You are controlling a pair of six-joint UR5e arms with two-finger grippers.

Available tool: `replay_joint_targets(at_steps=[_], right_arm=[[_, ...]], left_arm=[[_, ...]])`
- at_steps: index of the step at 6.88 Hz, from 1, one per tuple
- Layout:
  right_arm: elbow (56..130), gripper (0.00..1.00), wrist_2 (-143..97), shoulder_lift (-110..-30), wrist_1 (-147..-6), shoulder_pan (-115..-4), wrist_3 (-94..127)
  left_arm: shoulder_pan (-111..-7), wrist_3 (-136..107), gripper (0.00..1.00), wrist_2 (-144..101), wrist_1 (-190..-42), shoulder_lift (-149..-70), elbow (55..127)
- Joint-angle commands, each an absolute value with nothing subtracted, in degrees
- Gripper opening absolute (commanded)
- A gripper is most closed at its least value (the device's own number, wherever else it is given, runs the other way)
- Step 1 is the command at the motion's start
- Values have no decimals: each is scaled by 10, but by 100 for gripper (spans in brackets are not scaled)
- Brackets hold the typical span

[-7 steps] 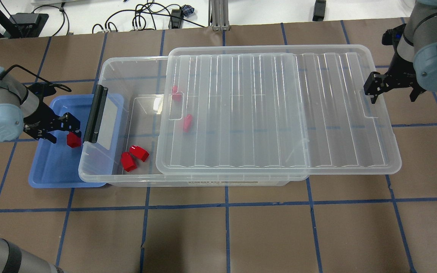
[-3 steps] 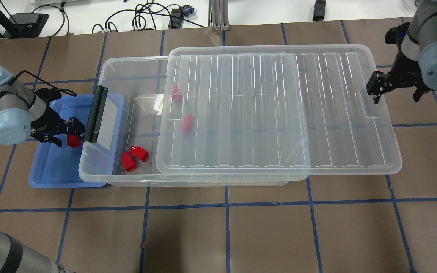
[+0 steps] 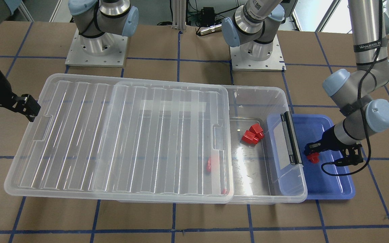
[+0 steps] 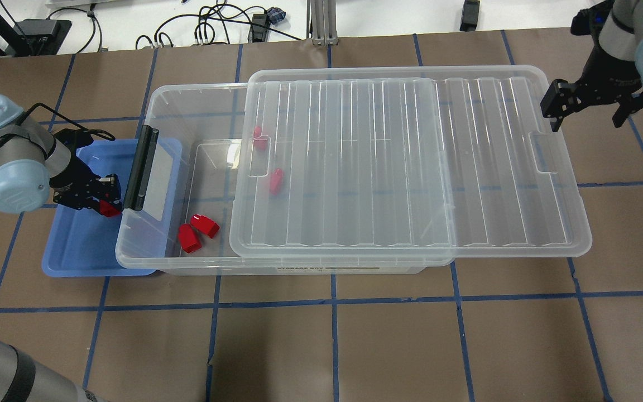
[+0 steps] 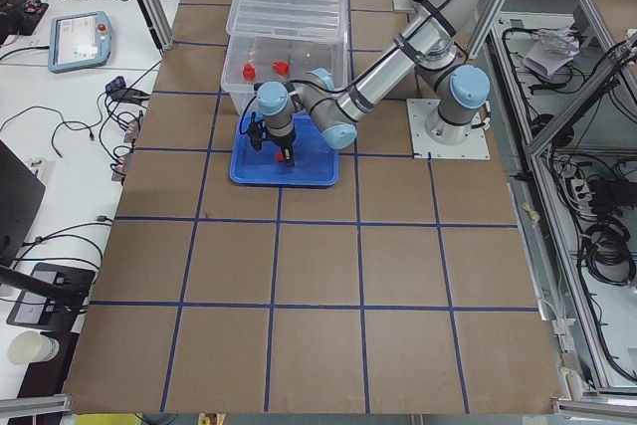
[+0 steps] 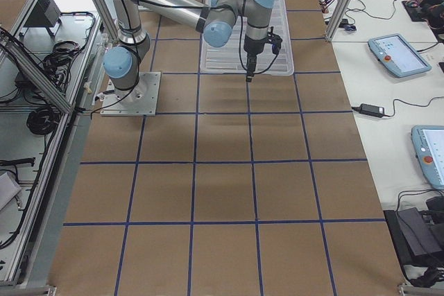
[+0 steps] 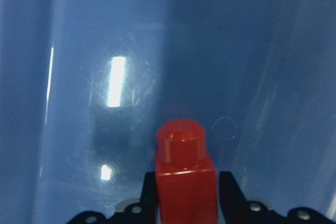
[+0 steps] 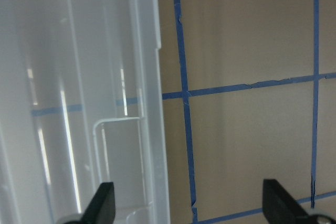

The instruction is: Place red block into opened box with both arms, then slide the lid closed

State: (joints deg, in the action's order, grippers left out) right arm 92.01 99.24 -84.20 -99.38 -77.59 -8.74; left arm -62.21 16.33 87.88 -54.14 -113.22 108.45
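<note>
A red block (image 7: 185, 177) sits between the fingers of my left gripper (image 4: 105, 200), which is closing on it low over the blue tray (image 4: 76, 245); the front view shows the block (image 3: 313, 157) just off the box's black bar (image 4: 140, 167). The clear box (image 4: 299, 267) lies across the table. Its ribbed lid (image 4: 411, 162) is slid to the right, leaving the left end uncovered. My right gripper (image 4: 590, 110) stands open beyond the lid's right end, apart from the lid; its wrist view shows the lid's notch (image 8: 118, 156) and bare table.
Two red blocks (image 4: 196, 231) lie in the uncovered end of the box, and two more (image 4: 275, 180) show through the lid. The box's left end overlaps the blue tray. Cables and a rail lie past the table's far edge.
My left gripper moved down over the red block in the tray and began closing on it. My right gripper drifted toward the far edge, away from the lid's notch.
</note>
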Motion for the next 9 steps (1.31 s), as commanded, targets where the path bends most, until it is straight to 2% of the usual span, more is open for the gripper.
replay_joint_targets(at_steps=[1,3,4,5,7,9], right_arm=[[885,100,949,-870,-968,-850,-32],[888,100,931,-884,-947,-890,10],[889,100,918,-884,-942,-893,35],[890,100,920,-885,-943,-893,35],[891,100,914,-884,-941,-893,33],[894,100,914,-888,-941,-893,32]], left_arm=[[-630,164,0,893,-556,-1107,1066],[-633,165,0,889,-743,-1049,962],[-655,162,0,889,-842,-1027,899],[-699,147,0,889,-887,-1011,867],[-791,9,0,889,-882,-991,880],[-844,-30,0,887,-851,-1015,895]])
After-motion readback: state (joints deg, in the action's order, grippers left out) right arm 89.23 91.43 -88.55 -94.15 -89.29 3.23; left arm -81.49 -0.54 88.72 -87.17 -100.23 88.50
